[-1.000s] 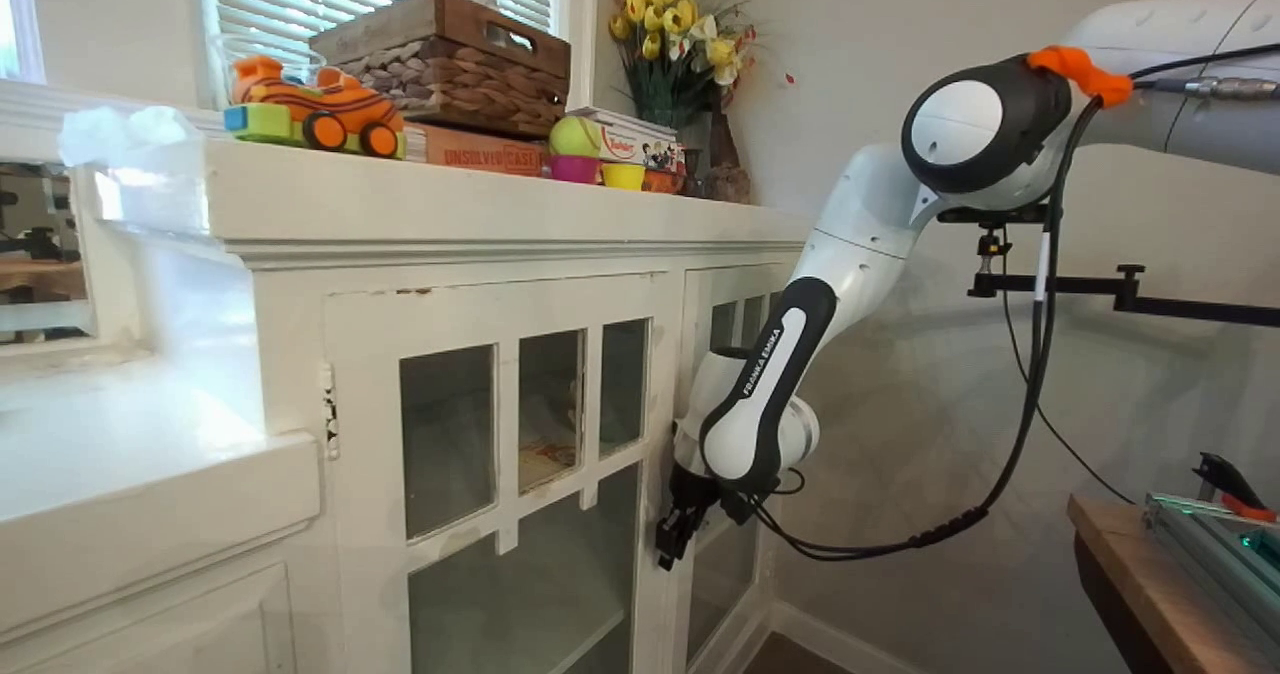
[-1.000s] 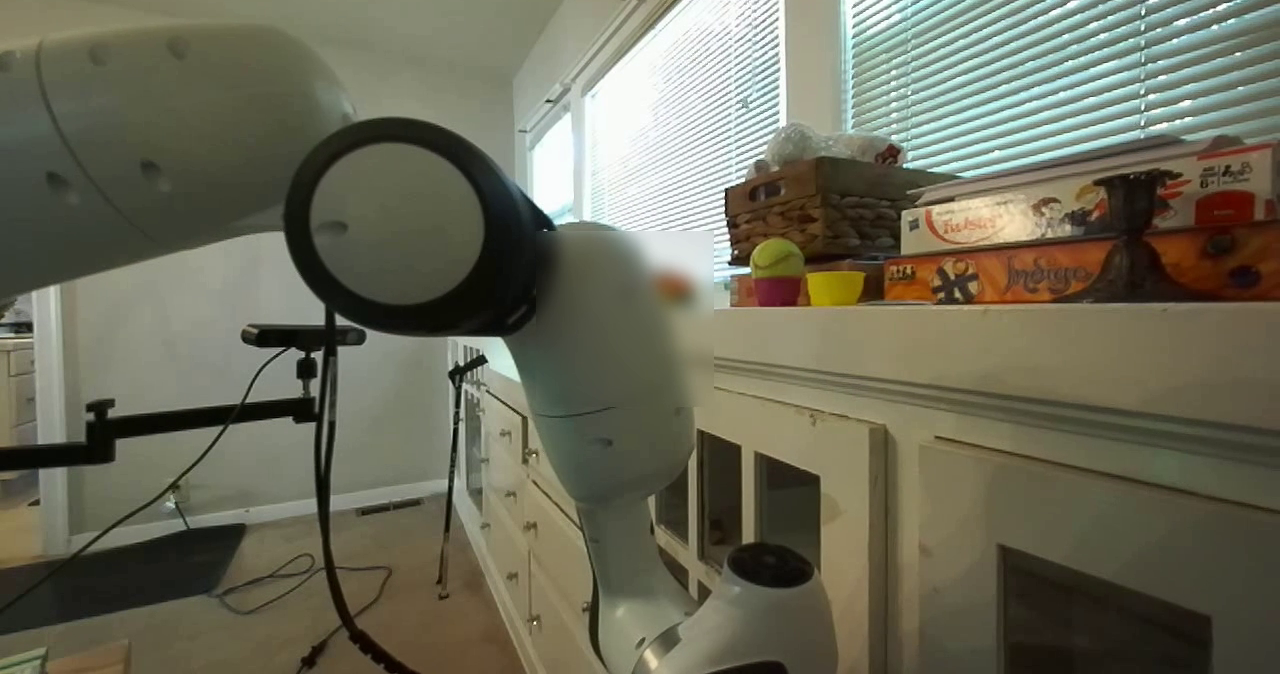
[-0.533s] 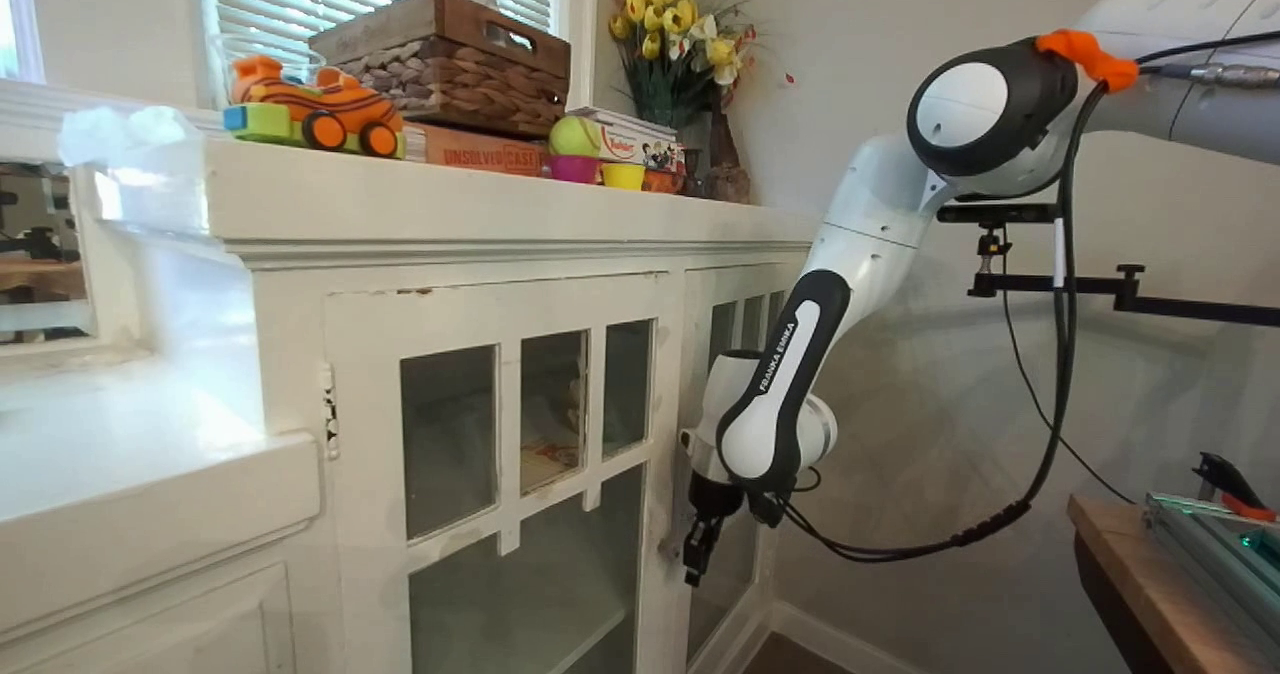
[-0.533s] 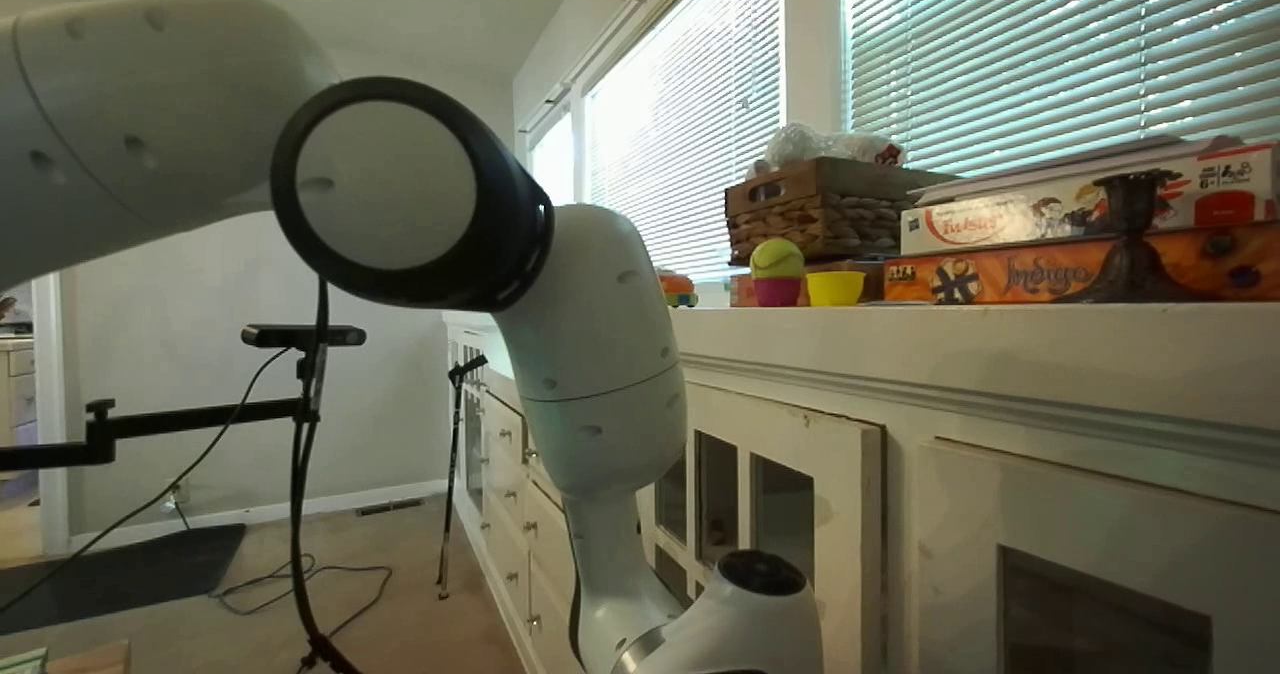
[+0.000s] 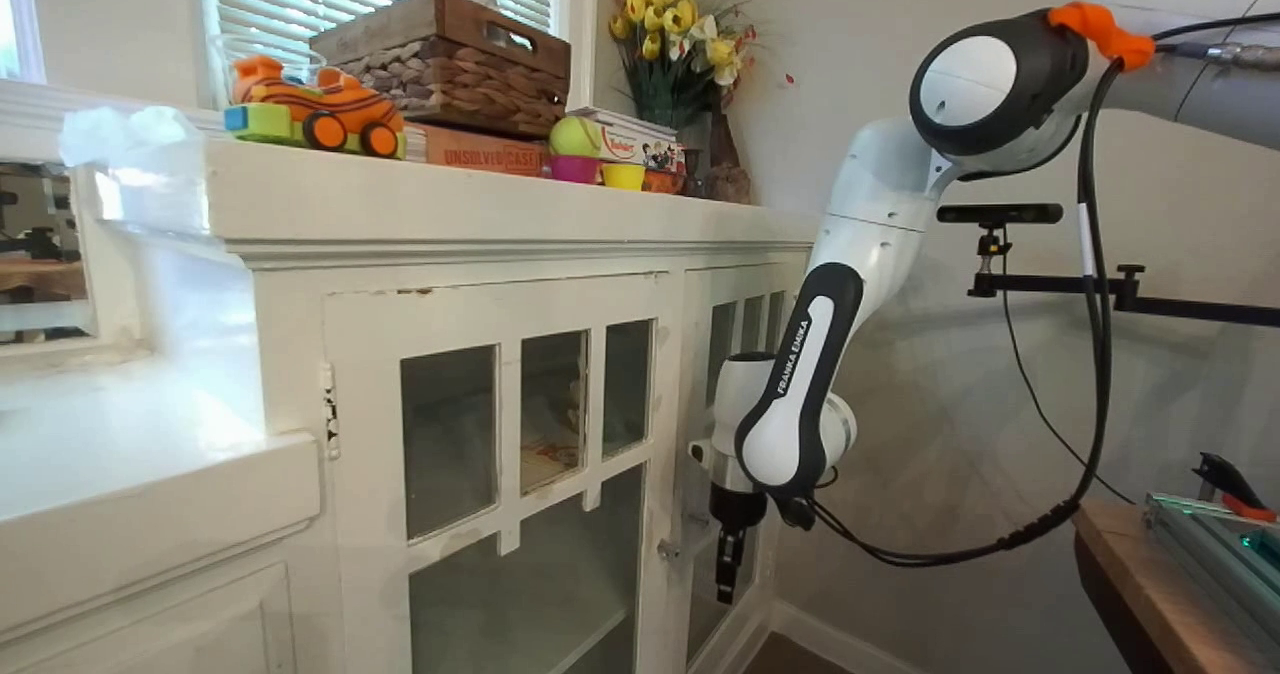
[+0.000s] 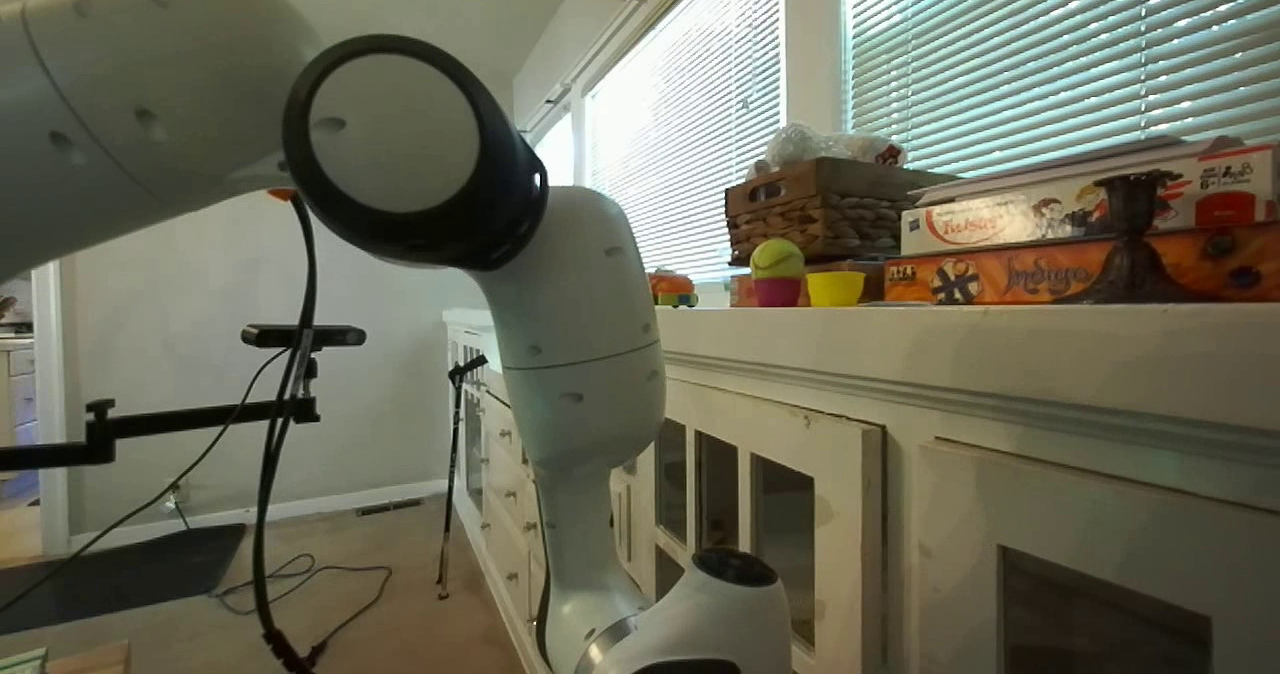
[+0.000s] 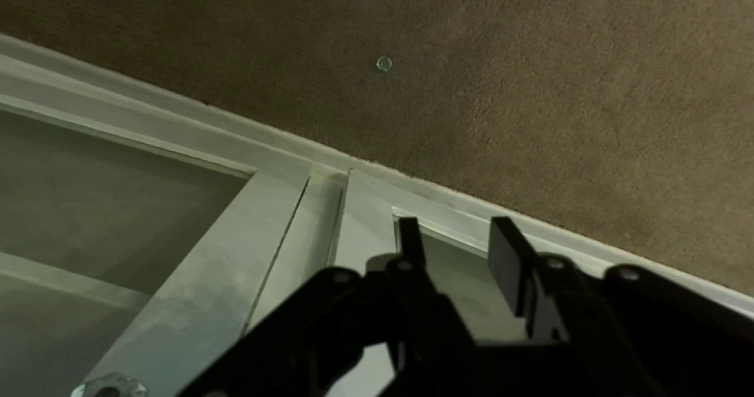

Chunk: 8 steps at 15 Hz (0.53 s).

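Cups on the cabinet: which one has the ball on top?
The pink cup: the ball sits on it; the yellow cup beside it has none.

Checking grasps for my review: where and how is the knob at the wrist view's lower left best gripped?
Likely pinch the knob by opposite edges of its faceted head, from in front of the cabinet door: it juts outward from that face.
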### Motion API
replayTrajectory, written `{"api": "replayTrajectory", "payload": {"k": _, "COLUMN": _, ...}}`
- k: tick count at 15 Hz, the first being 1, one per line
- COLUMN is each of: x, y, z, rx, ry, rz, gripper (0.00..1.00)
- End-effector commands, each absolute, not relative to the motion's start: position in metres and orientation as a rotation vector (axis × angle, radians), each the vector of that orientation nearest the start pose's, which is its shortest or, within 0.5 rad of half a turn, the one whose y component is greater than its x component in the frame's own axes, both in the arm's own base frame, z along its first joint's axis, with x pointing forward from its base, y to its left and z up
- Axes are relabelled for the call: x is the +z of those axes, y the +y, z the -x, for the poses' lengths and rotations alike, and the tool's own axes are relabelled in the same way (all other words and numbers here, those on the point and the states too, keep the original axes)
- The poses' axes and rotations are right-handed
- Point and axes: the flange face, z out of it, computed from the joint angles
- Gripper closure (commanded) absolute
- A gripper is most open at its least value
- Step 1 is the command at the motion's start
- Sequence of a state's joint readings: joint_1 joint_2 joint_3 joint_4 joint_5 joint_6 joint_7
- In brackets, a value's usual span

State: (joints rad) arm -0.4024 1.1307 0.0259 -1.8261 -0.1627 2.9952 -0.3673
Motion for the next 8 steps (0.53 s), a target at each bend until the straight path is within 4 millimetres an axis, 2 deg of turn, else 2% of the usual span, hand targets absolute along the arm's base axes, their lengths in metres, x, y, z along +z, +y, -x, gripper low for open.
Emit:
{"api": "replayTrajectory", "payload": {"k": 1, "x": -0.06, "y": -0.187, "z": -0.524, "rx": -0.032, "ry": -0.271, "rz": 3.169, "gripper": 0.33}}
{"api": "replayTrajectory", "payload": {"k": 5, "x": -0.049, "y": -0.171, "z": -0.531, "rx": -0.042, "ry": -0.235, "rz": 3.154, "gripper": 0.05}}
{"api": "replayTrajectory", "payload": {"k": 8, "x": -0.043, "y": -0.162, "z": -0.537, "rx": -0.045, "ry": -0.142, "rz": 3.157, "gripper": 0.0}}
